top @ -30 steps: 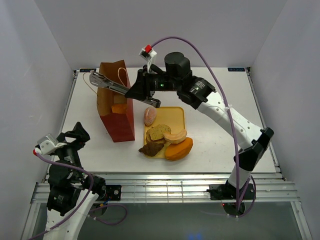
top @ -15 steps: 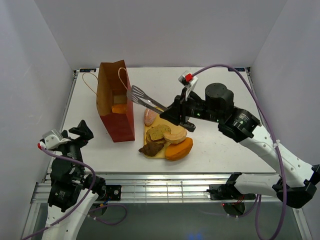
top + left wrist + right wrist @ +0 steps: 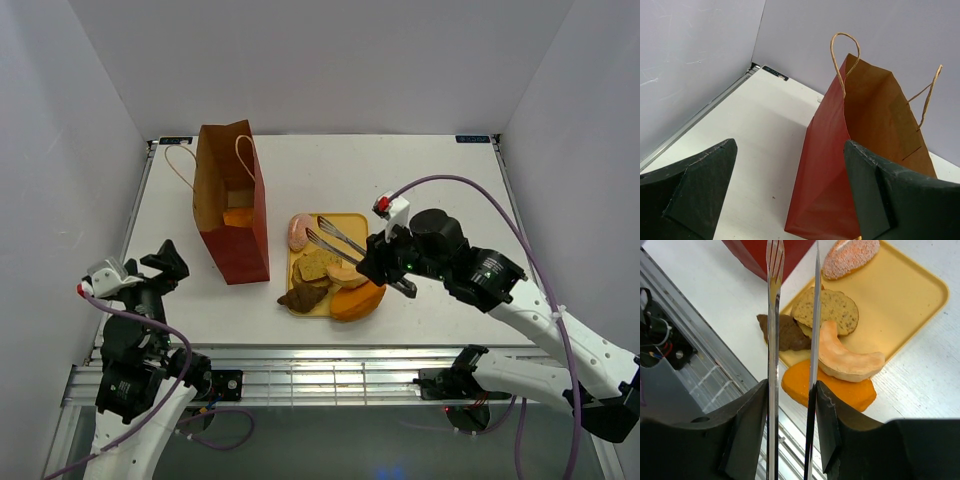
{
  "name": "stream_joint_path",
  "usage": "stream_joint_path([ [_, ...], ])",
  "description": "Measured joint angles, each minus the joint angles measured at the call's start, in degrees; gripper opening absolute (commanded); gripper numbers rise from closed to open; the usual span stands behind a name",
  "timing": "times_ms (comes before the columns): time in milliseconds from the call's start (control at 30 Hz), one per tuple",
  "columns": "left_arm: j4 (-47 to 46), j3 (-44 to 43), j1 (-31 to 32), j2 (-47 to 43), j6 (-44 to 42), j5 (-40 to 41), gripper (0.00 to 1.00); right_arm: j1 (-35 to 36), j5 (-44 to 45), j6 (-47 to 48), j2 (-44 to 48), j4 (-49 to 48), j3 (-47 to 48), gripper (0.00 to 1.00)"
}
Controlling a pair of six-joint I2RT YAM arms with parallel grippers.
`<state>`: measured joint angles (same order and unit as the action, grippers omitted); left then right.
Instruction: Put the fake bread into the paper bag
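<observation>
One paper bag [image 3: 240, 250] stands open left of one yellow tray [image 3: 356, 226], one orange piece [image 3: 238, 217] of fake bread showing inside it. At least five more lie on the tray: pink roll [image 3: 299, 232], speckled slice [image 3: 318, 264], tan crescent [image 3: 347, 273], brown croissant [image 3: 302, 296], orange loaf [image 3: 357, 300]. The right gripper [image 3: 378, 262] clamps one pair of silver tongs [image 3: 335, 238], blades parted above the tray; the left gripper [image 3: 790, 145] is spread wide near the bag

Bag [image 3: 236, 250] stands on table [image 3: 440, 180], just left of tray [image 3: 356, 228]. One bread piece [image 3: 238, 217] sits in the bag. Other bread [image 3: 318, 266] lies on tray's left & front part, some pieces on top of others. Tongs [image 3: 335, 238] hang over the tray, tips to back-left, held by R gripper [image 3: 374, 262] at tray's right. L gripper [image 3: 165, 265] is front-left, well apart from bag.
</observation>
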<state>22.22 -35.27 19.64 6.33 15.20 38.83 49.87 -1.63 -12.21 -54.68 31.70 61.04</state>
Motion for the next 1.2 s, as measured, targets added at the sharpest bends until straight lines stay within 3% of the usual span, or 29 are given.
stream_joint_path([
  [467, -0.72, 0.31, 0.0, 2.25, -1.4, -6.25, 0.98, 0.0, 0.2, 6.29, -2.01, 9.94, -1.49, 0.56],
  [1200, -1.53, 0.42, 0.0, 7.5, -2.34, -13.64, 0.98, 2.32, 5.14, 12.52, -9.2, 17.64, 0.31, 0.57],
])
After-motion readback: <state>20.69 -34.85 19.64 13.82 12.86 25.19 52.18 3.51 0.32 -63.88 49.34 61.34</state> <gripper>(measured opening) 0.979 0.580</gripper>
